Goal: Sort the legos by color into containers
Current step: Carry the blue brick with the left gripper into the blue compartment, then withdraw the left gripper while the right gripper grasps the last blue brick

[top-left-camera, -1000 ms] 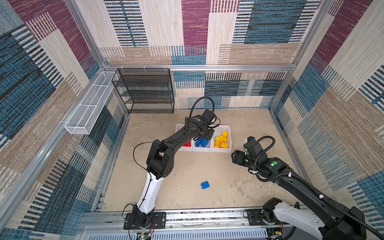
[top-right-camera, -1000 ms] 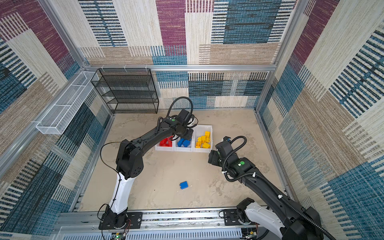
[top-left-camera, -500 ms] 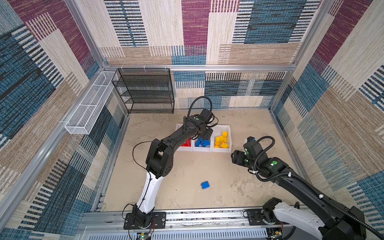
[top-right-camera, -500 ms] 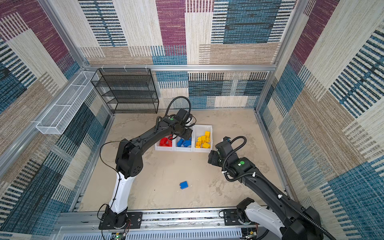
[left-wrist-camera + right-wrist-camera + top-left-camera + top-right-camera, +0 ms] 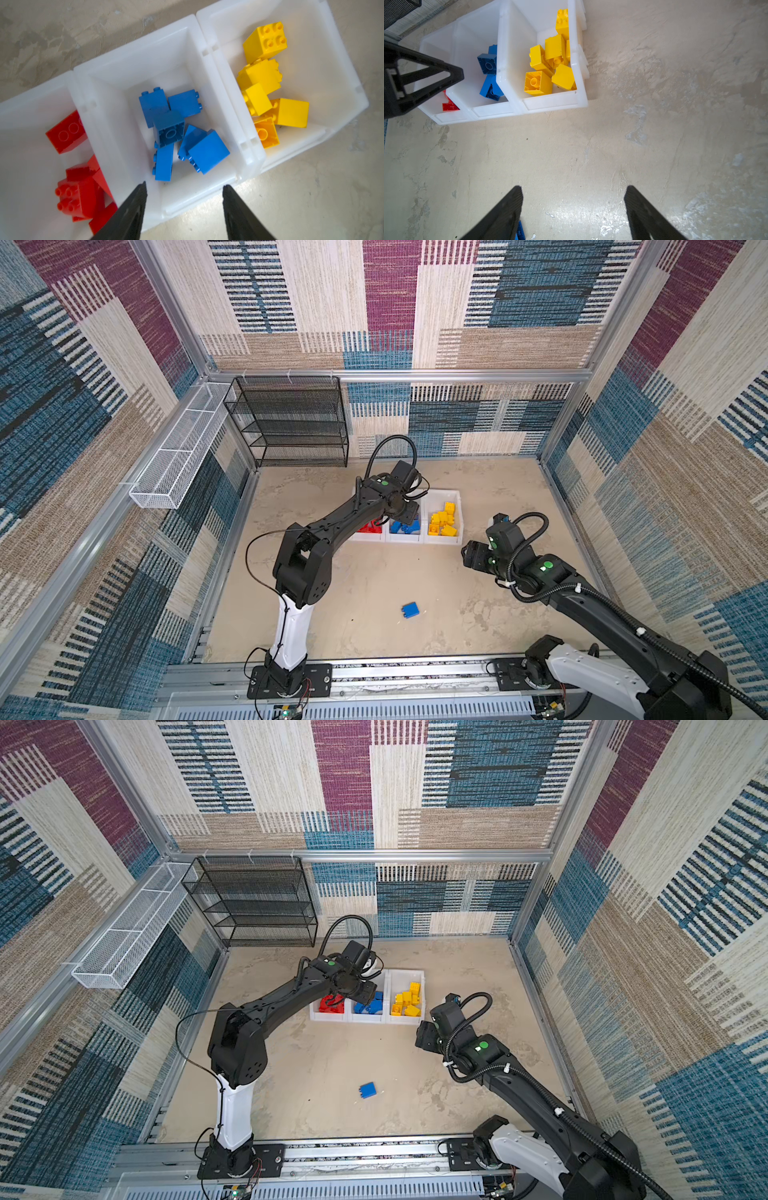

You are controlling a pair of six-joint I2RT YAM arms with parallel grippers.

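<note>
Here, the left arm (image 5: 345,516) overhangs the bins (image 5: 434,501), rack (image 5: 291,423) well behind.

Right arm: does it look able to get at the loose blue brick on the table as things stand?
Probably yes. The blue brick lies alone on the table, well clear of the bins; the right gripper is open and empty nearby, and the left gripper hangs over them, out of the path.

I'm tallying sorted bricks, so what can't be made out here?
- Red legos: left wrist view cuts them at its edge; in both top views the left arm covers part of their bin; count unsure.
- Loose blue lego: right wrist view, cut off by the frame edge and the right gripper.
- Yellow legos: top views, too small to count.
</note>
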